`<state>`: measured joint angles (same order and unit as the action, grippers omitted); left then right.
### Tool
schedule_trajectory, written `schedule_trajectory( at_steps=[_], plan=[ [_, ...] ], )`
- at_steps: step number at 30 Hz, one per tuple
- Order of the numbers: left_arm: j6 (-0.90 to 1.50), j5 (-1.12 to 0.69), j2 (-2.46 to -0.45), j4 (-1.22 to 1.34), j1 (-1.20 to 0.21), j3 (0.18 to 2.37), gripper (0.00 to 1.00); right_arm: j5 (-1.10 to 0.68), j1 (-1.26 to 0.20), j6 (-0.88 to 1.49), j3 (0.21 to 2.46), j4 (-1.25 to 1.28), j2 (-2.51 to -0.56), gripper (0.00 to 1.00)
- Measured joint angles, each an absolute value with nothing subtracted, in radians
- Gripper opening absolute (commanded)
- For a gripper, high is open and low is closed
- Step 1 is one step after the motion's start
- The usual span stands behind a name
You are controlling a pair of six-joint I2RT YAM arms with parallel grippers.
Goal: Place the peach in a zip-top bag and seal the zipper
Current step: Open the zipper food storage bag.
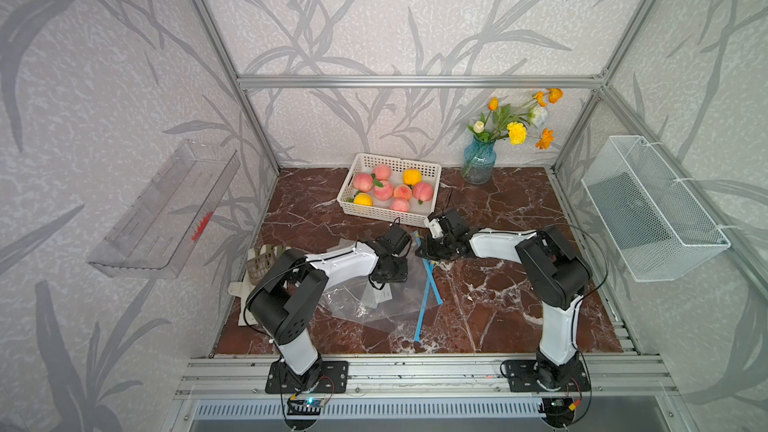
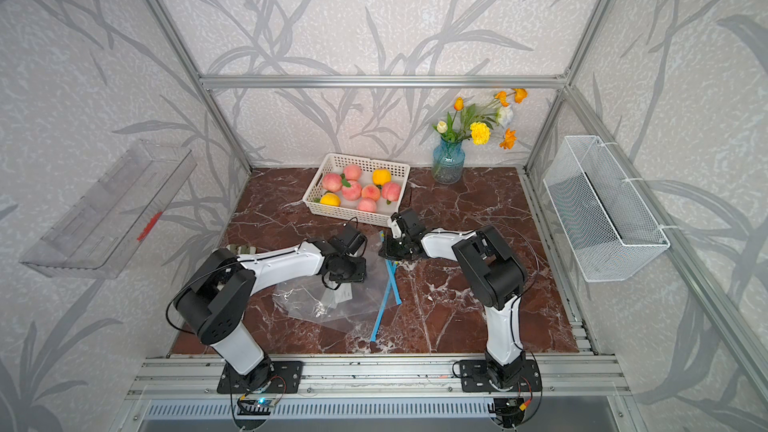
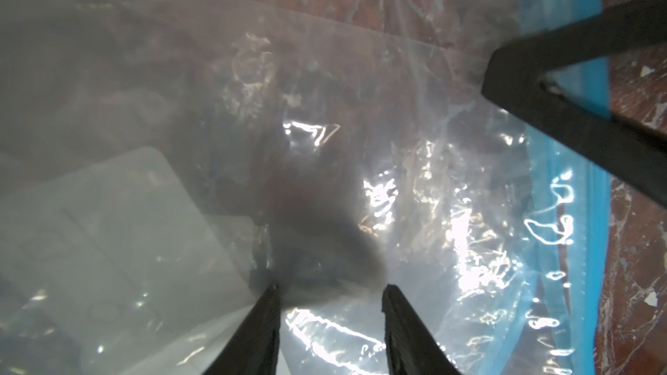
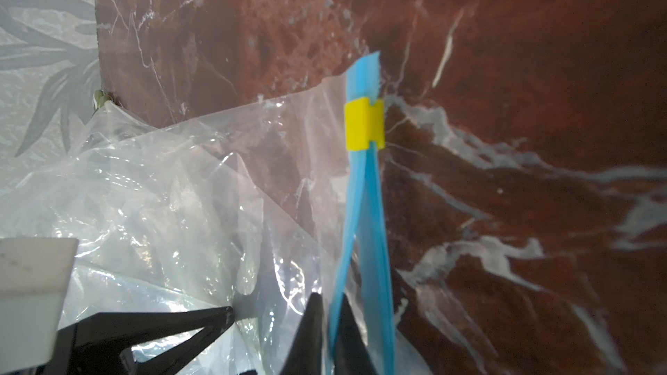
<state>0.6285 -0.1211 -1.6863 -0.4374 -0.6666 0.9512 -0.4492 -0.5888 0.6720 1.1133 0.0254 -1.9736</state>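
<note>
At the middle of the table (image 1: pixel 498 305), your right gripper (image 4: pixel 330 304) is clamped on the blue zipper strip (image 4: pixel 364 229) of the bag (image 1: pixel 374 301). Your left gripper (image 3: pixel 332 288) stands with jaws apart over its clear side. The peaches (image 1: pixel 384 191) lie in the basket (image 1: pixel 386 218) at the back — none bagged. Lift the strip gently to spread the mouth — do not drag it toward the yellow slider (image 4: pixel 363 124).
</note>
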Motion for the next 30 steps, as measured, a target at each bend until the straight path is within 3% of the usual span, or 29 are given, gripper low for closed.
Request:
schedule_trajectory(
  at_steps=[9,15,21,30],
  plan=[
    [0.637,-0.098,-1.455,-0.476,-0.667,0.931,0.77,-0.419,-0.611,0.827,0.960,0.083,-1.769,0.00],
    [0.662,-0.129,-1.279,-0.427,-0.667,0.876,0.93,-0.290,-0.666,1.002,0.941,0.050,-1.570,0.00],
    [0.669,-0.153,-1.163,-0.408,-0.689,0.823,0.99,-0.141,-0.763,1.179,0.942,-0.050,-1.523,0.00],
    [0.713,-0.102,-1.048,-0.426,-0.743,0.724,0.99,-0.025,-0.867,1.366,1.012,-0.163,-1.549,0.00]
  ],
)
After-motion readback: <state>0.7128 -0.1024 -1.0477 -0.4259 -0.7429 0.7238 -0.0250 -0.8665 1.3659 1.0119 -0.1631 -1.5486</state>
